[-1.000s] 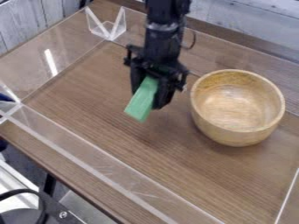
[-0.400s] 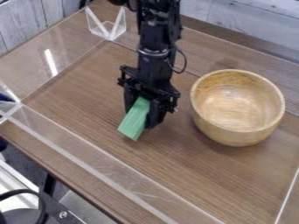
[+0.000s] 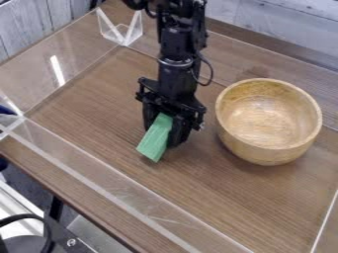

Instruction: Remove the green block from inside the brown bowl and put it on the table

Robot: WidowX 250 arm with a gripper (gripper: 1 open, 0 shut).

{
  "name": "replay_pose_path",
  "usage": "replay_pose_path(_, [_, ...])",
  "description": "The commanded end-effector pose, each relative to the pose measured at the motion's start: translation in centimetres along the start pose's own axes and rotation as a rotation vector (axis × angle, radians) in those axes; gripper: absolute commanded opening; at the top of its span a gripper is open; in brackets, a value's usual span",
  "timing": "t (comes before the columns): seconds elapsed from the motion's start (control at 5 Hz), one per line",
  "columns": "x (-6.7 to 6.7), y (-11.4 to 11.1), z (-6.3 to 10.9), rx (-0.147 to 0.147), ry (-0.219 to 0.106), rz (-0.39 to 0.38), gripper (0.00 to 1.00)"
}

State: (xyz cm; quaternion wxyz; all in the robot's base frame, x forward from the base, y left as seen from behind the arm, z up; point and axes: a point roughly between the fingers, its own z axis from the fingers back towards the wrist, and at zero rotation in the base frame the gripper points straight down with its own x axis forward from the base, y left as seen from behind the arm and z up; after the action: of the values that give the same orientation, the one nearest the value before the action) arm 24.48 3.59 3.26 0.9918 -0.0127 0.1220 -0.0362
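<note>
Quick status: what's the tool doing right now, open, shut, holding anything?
Tool: shut on the green block, which hangs tilted with its lower end at or just above the table, left of the brown bowl.

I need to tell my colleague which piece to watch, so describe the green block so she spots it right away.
Find the wood-grain table and the brown bowl on its right side. Just left of the bowl, the black gripper holds the green block, tilted. It is the only bright green thing there.
</note>
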Motion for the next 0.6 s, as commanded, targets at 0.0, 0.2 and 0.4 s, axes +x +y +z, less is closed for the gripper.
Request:
replay_pose_path(0.0, [1.08,0.19,2.01,0.009,-0.069,-0.010,0.00])
replay_pose_path(0.2, [1.27,0.06,2.35,0.001,-0.077,-0.013,0.00])
replay_pose_path(0.4, [1.51,-0.08,2.79,-0.007,-0.087,-0.016,0.00])
